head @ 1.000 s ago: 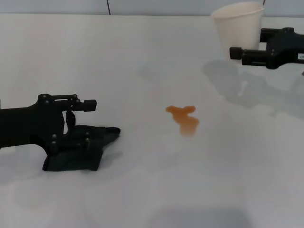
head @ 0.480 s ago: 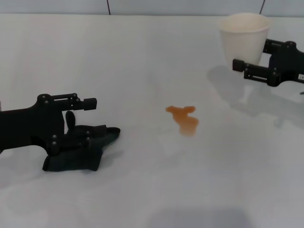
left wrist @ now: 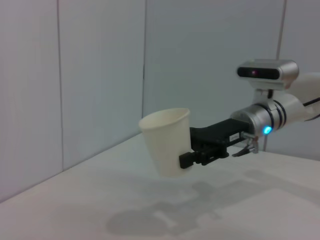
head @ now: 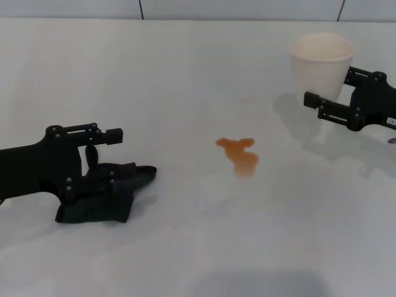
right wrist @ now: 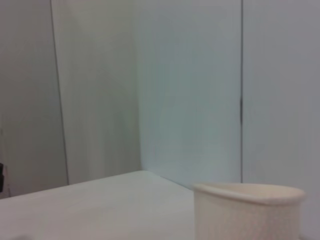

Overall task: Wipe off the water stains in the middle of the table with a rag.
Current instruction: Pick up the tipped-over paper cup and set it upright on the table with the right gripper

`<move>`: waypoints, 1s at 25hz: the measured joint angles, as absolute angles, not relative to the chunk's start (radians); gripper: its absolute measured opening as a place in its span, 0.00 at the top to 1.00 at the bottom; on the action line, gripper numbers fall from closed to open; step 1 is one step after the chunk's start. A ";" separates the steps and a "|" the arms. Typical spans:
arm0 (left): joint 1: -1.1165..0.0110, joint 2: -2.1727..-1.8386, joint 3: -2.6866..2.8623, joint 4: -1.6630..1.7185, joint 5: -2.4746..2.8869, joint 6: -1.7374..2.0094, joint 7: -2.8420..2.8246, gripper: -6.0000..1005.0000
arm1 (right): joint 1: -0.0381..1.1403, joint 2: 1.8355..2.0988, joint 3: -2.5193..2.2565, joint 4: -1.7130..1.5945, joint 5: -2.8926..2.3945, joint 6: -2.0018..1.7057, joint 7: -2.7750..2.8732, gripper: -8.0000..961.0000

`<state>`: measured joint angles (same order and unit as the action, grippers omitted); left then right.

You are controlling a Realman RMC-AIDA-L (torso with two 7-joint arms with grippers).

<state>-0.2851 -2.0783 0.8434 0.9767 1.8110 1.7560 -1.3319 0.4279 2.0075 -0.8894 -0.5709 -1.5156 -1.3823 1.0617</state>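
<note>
The water stains (head: 240, 154) are an orange-brown blotch in the middle of the white table (head: 185, 74). The dark rag (head: 102, 198) lies crumpled at the left. My left gripper (head: 127, 154) is high over the rag with its fingers apart, the lower finger (head: 99, 182) in the air above the cloth. My right gripper (head: 328, 86) is at the far right, holding a whitish cup (head: 322, 62). The left wrist view shows that gripper (left wrist: 192, 150) holding the cup (left wrist: 165, 140) slightly tilted above the table. The right wrist view shows the cup's rim (right wrist: 247, 192).
A pale panelled wall (left wrist: 100, 75) runs along the table's far edge. Bare table lies between the rag and the stain, and in front of the stain.
My right gripper has carried the cup to the right and lower. My left gripper and the rag have hardly moved.
</note>
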 joint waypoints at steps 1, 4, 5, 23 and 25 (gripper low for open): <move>-0.282 -2.078 0.842 0.977 1.811 1.755 -1.330 0.36 | 0.428 2.008 -0.883 -0.551 -1.515 -1.382 1.042 0.33; -0.277 -2.077 0.840 0.977 1.819 1.749 -1.326 0.36 | 0.428 2.006 -0.876 -0.503 -1.515 -1.378 0.998 0.33; -0.276 -2.077 0.840 0.976 1.825 1.747 -1.326 0.36 | 0.428 2.006 -0.874 -0.491 -1.515 -1.377 0.984 0.33; -0.274 -2.080 0.848 0.919 1.910 1.716 -1.299 0.36 | 0.444 2.012 -0.865 -0.347 -1.513 -1.284 0.823 0.33; -0.275 -2.080 0.848 0.907 1.913 1.712 -1.291 0.36 | 0.448 2.014 -0.862 -0.333 -1.513 -1.273 0.803 0.33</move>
<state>-0.2752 -2.0798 0.8483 0.9074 1.9130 1.7124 -1.2909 0.4477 2.0137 -0.8624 -0.3330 -1.5132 -1.2735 0.8029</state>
